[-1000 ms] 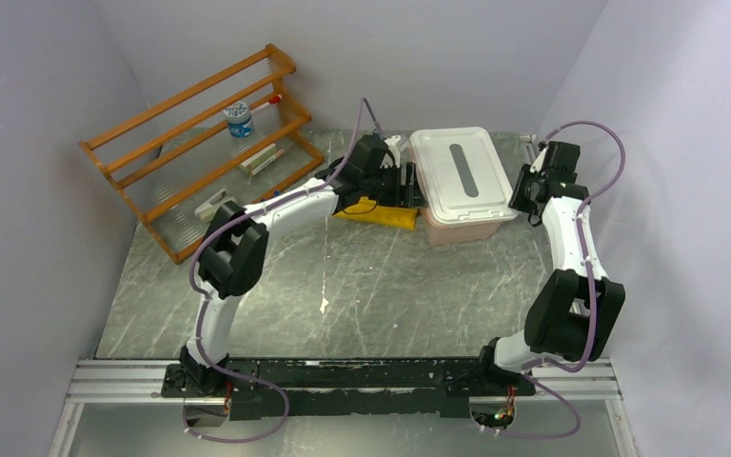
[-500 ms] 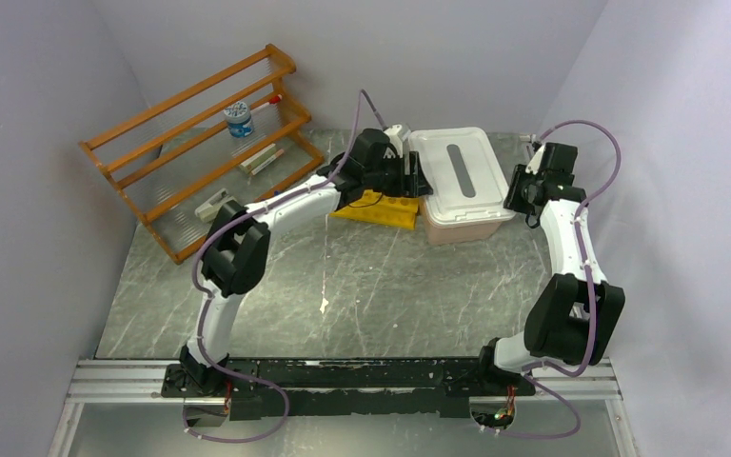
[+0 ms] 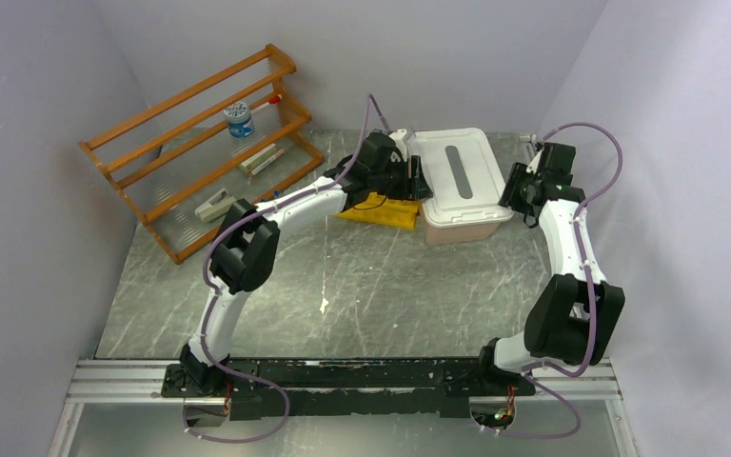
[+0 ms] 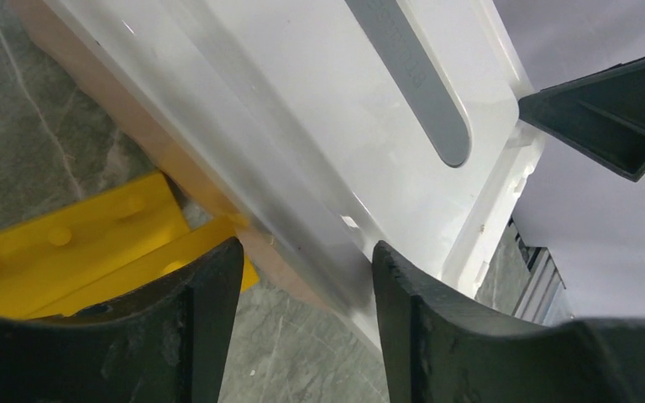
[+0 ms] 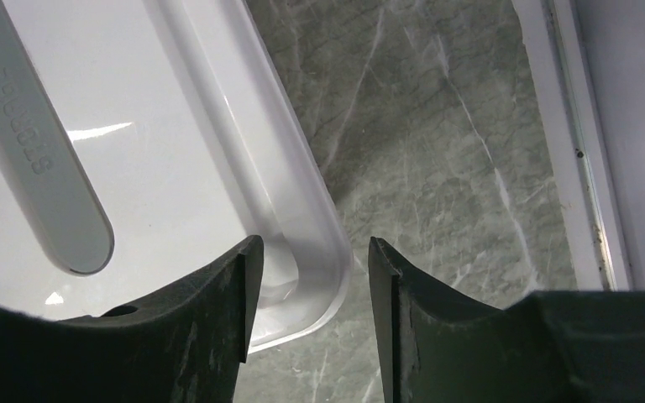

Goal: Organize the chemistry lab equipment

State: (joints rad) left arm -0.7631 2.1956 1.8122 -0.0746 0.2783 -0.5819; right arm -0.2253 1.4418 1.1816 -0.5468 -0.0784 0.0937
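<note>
**Figure: both arms at the storage box, rear of the table [image 3: 362, 295].** We show 1 storage box [image 3: 464, 231] with pinkish translucent walls, closed by a white lid [image 3: 438, 186] that carries a grey oval inlay. A yellow rack [image 3: 387, 212] lies touching or just beside its left wall.

The left gripper [image 4: 298, 252] stands spread astride the lid's left rim, and the right gripper [image 5: 311, 248] stands spread astride the right rim near a rounded corner. We see no pinch on either side, and we cannot tell whether any pad touches the plastic.

The equipment that shows sits well apart on the wooden shelf [image 3: 190, 143] at rear left. It comprises 1 wide blue jar with a pale top and 1 red-capped item on an upper tier and small loose items [image 3: 262, 158] on the lower tiers. Whatever the box holds is hidden by the lid.

We judge the lid to be thin moulded plastic, and therefore light, glossy, slippery and inclined to flex. We would take hold at the raised rim, with 1 finger above and 1 below on 2 opposite sides, and lift evenly so that it does not twist or snap free. We expect the jar to be light and rigid and best gripped around its body below the cap.
</note>
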